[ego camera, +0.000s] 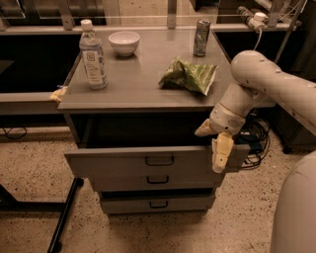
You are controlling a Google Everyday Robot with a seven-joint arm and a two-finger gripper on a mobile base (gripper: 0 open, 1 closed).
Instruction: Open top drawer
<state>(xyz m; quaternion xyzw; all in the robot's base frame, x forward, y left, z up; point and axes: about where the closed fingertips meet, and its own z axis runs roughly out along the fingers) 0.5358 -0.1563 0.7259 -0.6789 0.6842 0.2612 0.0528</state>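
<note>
Hand (216, 146) sits at right end of the open top drawer (113, 162) — gripper open, not gripping it.

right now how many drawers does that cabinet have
3, stacked: the top drawer, pulled out; the middle drawer just below it; the bottom drawer nearest the floor. The hand sits at the top drawer's right end.

Office or lab workspace: grey metal drawer cabinet (138, 94), speckled floor (34, 163), cables (254, 136) at the right, power strip (249, 15) past the worktop's far right corner. Gripper (216, 146) at the top drawer's (118, 162) right end.
</note>
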